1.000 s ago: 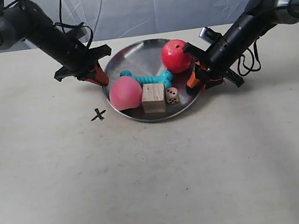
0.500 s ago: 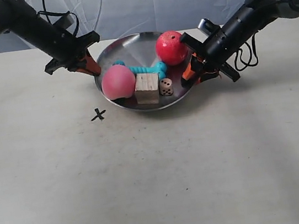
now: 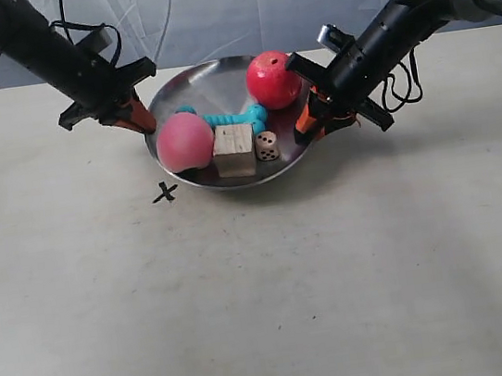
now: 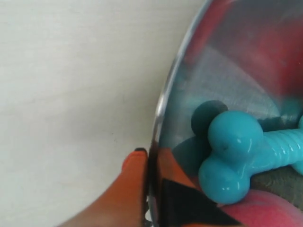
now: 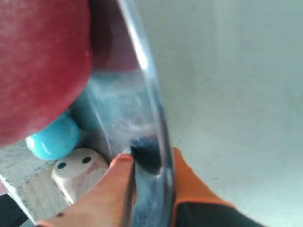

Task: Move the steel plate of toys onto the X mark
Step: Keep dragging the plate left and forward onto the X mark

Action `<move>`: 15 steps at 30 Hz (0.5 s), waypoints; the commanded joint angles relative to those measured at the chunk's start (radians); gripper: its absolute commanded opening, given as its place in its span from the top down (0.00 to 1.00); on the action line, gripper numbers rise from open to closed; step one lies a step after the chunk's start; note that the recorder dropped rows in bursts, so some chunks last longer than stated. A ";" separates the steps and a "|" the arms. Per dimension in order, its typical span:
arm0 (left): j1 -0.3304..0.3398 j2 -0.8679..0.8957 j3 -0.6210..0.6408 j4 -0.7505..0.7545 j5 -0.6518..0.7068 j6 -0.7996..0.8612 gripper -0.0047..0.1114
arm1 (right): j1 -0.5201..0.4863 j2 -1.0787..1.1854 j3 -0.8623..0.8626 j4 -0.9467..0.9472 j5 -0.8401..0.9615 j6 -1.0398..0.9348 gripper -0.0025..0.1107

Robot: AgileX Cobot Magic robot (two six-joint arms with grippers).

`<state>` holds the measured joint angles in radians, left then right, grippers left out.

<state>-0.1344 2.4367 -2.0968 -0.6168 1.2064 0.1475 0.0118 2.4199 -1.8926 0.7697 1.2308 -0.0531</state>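
The steel plate [image 3: 209,86] hangs a little above the table, tilted, with a shadow under it. It holds the red ball [image 3: 273,79], pink ball [image 3: 185,143], teal bone [image 3: 227,118], wooden cube [image 3: 233,149] and die [image 3: 267,145]. My left gripper [image 3: 141,124] is shut on the rim [image 4: 175,75] beside the bone [image 4: 232,151]; its own view shows it [image 4: 150,161] pinching the metal. My right gripper [image 3: 309,124] clamps the opposite rim [image 5: 142,61] near the die [image 5: 78,168] and red ball [image 5: 38,61], as its own view shows [image 5: 151,158]. The X mark [image 3: 166,193] lies just beyond the plate's front-left edge.
An off-white tabletop [image 3: 266,298] spreads in front of the plate. A pale cloth backdrop [image 3: 234,3] hangs behind the table. Black cables [image 3: 405,82] trail from the right arm.
The plate, held by both grippers, has risen off the table and shifted toward the exterior view's left, nearer the X mark. The toys have stayed inside it.
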 commanded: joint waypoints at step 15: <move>-0.007 -0.270 0.287 0.031 0.015 0.025 0.96 | 0.096 -0.135 0.113 -0.033 -0.010 0.016 0.98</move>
<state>-0.1254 2.2161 -1.8210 -0.5194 1.1896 0.1573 0.0832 2.3096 -1.7858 0.7399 1.2362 -0.0308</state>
